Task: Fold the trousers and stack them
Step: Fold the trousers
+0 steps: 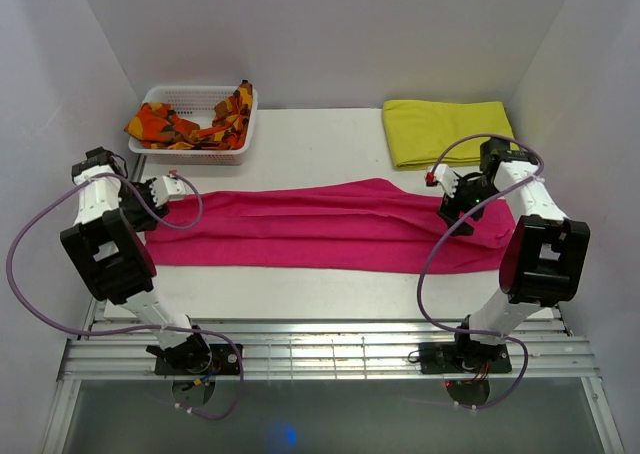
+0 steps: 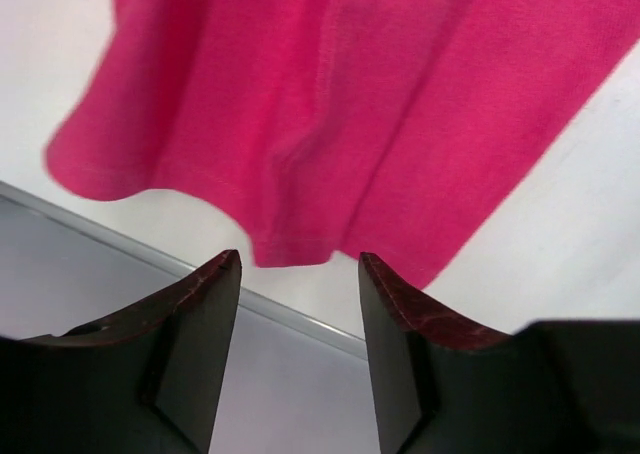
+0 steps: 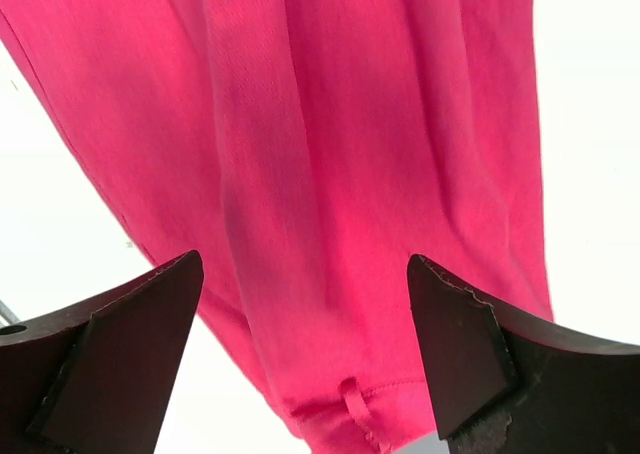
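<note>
The magenta-pink trousers (image 1: pixel 320 229) lie stretched left to right across the white table, folded lengthwise with the legs together. My left gripper (image 1: pixel 168 196) hovers at their left end, open and empty; in the left wrist view the leg hems (image 2: pixel 290 244) lie just beyond my left gripper (image 2: pixel 300 269). My right gripper (image 1: pixel 452 206) hovers over the right end, open and empty; in the right wrist view the waistband with a belt loop (image 3: pixel 355 409) lies between the wide-apart jaws of my right gripper (image 3: pixel 305 284).
A white basket (image 1: pixel 160 99) holding an orange-and-red patterned cloth (image 1: pixel 195 126) stands at the back left. A folded yellow cloth (image 1: pixel 445 129) lies at the back right. White walls close in on both sides. The table's left edge (image 2: pixel 150 257) runs near the left gripper.
</note>
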